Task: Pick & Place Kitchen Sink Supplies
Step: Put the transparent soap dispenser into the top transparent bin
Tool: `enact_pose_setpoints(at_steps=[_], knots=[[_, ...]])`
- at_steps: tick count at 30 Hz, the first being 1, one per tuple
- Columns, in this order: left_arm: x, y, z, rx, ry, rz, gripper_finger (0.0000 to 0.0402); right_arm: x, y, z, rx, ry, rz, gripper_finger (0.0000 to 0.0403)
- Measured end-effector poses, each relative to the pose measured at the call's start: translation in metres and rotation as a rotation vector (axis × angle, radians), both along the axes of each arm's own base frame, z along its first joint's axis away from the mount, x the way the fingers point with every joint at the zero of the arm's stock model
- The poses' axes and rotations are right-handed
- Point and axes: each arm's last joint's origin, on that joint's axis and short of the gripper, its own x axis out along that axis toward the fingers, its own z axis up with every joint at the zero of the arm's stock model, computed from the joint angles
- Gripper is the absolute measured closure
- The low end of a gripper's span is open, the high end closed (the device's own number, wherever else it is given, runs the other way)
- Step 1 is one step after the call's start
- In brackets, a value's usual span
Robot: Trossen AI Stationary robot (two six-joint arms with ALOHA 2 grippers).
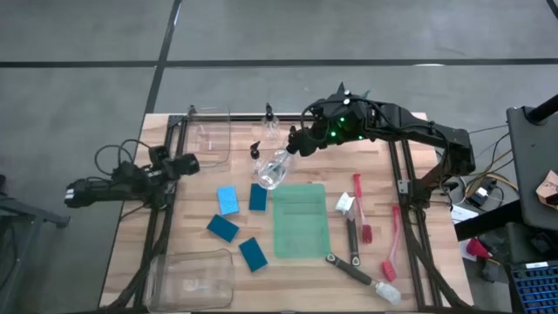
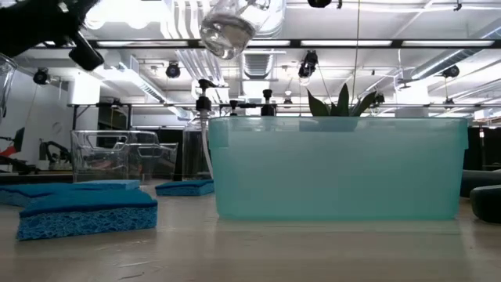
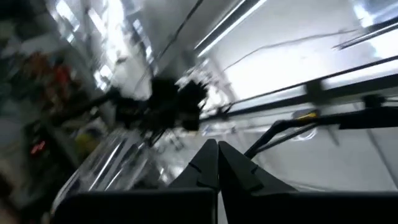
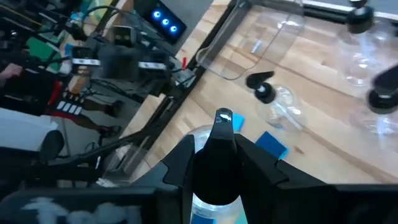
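Right pincer (image 1: 295, 145): clamped on the black top of a clear bottle (image 1: 272, 170), held tilted in the air above the desk (image 1: 418, 288), just beyond the green bin (image 1: 301, 220); left pincer (image 1: 193, 161): fingers together, holding nothing, at the desk's left edge by a clear bin (image 1: 212, 133); four blue sponges (image 1: 228, 200) lie left of the green bin; red and black brushes (image 1: 362, 209) lie right of it.

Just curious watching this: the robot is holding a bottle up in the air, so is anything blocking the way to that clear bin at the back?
Nothing visible blocks it. The right claw holds the bottle above the table; the clear bin is open-topped, with two bottles standing beside the path.
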Motion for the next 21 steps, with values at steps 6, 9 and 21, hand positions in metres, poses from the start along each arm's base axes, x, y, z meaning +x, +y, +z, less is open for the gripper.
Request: enact_pose_setpoints(at_steps=[6,9,21], knots=[[0.015,-0.002,0.019,0.024,0.241,-0.091,0.0311,0.018,0.002,-0.01,0.058,-0.014,0.085,0.0312],[0.022,-0.003,0.034,0.081,0.293,-0.097,0.0247,0.026,0.002,-0.014,0.077,-0.026,0.117,0.0311],[0.061,-0.004,0.074,0.26,0.557,-0.129,0.0042,0.045,0.006,-0.016,0.114,-0.115,0.2,0.031]])
